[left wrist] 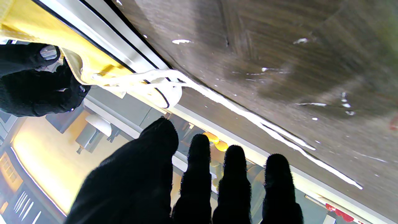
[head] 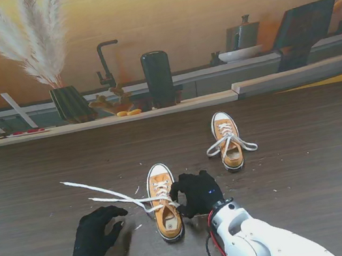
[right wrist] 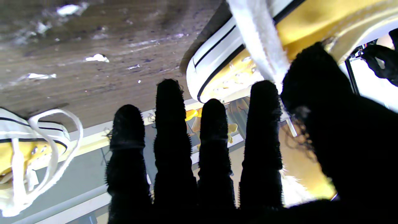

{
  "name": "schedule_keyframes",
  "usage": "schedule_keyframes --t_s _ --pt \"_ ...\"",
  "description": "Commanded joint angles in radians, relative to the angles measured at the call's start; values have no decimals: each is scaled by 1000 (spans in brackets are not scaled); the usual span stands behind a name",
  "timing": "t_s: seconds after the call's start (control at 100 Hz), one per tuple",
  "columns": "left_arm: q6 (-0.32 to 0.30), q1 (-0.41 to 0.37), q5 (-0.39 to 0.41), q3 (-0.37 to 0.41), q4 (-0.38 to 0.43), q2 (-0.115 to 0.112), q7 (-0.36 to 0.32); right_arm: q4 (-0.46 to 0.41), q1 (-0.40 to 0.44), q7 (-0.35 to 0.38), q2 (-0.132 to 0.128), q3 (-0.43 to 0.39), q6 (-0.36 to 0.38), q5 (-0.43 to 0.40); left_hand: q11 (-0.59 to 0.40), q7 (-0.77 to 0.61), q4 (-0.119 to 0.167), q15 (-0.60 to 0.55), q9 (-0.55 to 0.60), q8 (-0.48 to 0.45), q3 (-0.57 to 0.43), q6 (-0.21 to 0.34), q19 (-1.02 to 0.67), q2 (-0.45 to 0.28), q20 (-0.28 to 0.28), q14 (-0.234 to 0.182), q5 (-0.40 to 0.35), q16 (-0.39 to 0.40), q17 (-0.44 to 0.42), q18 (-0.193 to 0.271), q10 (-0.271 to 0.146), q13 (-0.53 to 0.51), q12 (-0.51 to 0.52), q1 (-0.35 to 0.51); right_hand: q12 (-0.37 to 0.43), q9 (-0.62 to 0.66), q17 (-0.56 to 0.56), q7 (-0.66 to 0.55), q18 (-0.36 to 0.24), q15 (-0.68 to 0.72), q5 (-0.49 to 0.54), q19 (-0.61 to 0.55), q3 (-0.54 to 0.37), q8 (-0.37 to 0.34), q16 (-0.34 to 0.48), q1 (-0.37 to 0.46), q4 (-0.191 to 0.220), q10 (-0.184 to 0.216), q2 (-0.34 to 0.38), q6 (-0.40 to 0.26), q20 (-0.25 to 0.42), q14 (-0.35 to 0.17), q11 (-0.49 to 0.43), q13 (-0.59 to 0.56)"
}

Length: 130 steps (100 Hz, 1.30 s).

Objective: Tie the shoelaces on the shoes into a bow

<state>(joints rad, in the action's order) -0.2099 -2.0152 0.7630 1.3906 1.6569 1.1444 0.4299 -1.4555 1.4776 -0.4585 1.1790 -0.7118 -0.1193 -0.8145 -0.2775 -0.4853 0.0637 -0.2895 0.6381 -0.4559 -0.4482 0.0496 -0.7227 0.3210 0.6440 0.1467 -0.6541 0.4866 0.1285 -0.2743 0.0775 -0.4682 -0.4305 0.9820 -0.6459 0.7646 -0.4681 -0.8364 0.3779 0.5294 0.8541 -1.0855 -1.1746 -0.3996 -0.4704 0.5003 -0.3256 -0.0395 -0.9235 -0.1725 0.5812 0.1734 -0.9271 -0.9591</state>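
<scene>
Sprawling untied laces (head: 106, 194) across dark table (head: 306, 144)

Left wrist view: gloved fingers before a loose lace

The left hand (left wrist: 186, 180) has its black fingers (left wrist: 199, 174) spread, holding nothing. A white shoelace (left wrist: 248, 116) runs across the dark table (left wrist: 279, 46) from the yellow shoe (left wrist: 93, 65), beside which the right hand (left wrist: 34, 84) shows.

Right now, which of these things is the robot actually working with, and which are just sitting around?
Part of the job:
near shoe, laces untied
loose laces trailing left
far shoe, already in a bow
left hand, open
right hand, beside the near shoe, a lace by its thumb

Just sitting around:
pampas grass vase
dark cylinder
tap
bowl
</scene>
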Motion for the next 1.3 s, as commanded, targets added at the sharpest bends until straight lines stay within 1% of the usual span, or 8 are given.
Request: schedule_keyframes --t_s 0.0,0.2,0.44,0.5,0.72,0.98,1.15,1.29 --pt "-1 -5 1 1 8 0 -13 22 -11 12 5 4 -4 12 -11 -5 -17 -10 13 9 22 36 -19 -27 -13 -15 -26 29 -6 29 -25 -20 -21 46 15 4 3 -59 -3 -7 11 3 13 53 11 19 -6 -12 13 -11 -9 4 4 1" --pt "1 -6 0 0 10 -1 -17 56 -36 14 16 24 -6 39 -10 -5 -17 -10 13 9 22 37 -19 -28 -13 -15 -27 29 -6 28 -25 -20 -21 46 16 16 5 -101 -1 -9 33 3 16 101 11 32 0 -17 53 -13 -10 8 7 1" --pt "2 -7 0 1 12 -1 -19 102 -58 5 33 49 -7 79 -10 -6 -18 -10 13 9 22 36 -19 -29 -13 -15 -27 29 -7 28 -25 -19 -21 48 14 48 30 -159 2 -10 117 1 -8 140 10 52 43 -26 214 3 -3 16 15 10" --pt "2 -8 0 2 12 -1 -20 100 -54 -1 35 44 -8 81 -10 -5 -18 -10 12 9 22 36 -19 -30 -13 -15 -26 29 -7 28 -26 -19 -20 48 12 58 36 -193 0 -5 134 -1 -2 116 7 72 38 -24 232 16 2 16 19 15" --pt "0 -9 0 3 13 -1 -20 65 -13 -68 36 -1 7 62 -9 -4 -18 -10 12 9 25 34 -18 -28 -13 -14 -27 29 -7 28 -24 -19 -20 47 -12 101 40 -213 -12 39 116 -16 7 -92 -2 79 59 -5 272 35 22 3 -18 18" --pt "-6 -9 0 3 12 -2 -22 49 8 -161 40 -23 83 33 -9 -4 -18 -9 12 9 27 35 -18 -28 -14 -14 -26 28 -7 28 -23 -18 -20 45 17 202 0 -204 3 50 127 -32 -17 -124 4 63 60 3 254 26 22 3 -1 -44" --pt "-14 -10 -5 4 12 -1 -26 58 3 -158 42 -29 151 55 -9 -4 -17 -10 13 9 28 33 -17 -28 -14 -12 -27 29 -7 28 -24 -21 -20 46 78 330 -47 -205 24 21 136 -36 -32 -127 11 62 45 -8 240 18 16 7 95 -117" --pt "-16 -10 -8 5 13 -1 -27 63 0 -136 47 -31 165 88 -10 -3 -19 -9 13 10 31 31 -16 -29 -15 -15 -27 29 -8 28 -24 -19 -20 44 152 464 -91 -204 33 3 97 -42 12 -171 2 84 25 -12 305 30 17 8 175 -185"
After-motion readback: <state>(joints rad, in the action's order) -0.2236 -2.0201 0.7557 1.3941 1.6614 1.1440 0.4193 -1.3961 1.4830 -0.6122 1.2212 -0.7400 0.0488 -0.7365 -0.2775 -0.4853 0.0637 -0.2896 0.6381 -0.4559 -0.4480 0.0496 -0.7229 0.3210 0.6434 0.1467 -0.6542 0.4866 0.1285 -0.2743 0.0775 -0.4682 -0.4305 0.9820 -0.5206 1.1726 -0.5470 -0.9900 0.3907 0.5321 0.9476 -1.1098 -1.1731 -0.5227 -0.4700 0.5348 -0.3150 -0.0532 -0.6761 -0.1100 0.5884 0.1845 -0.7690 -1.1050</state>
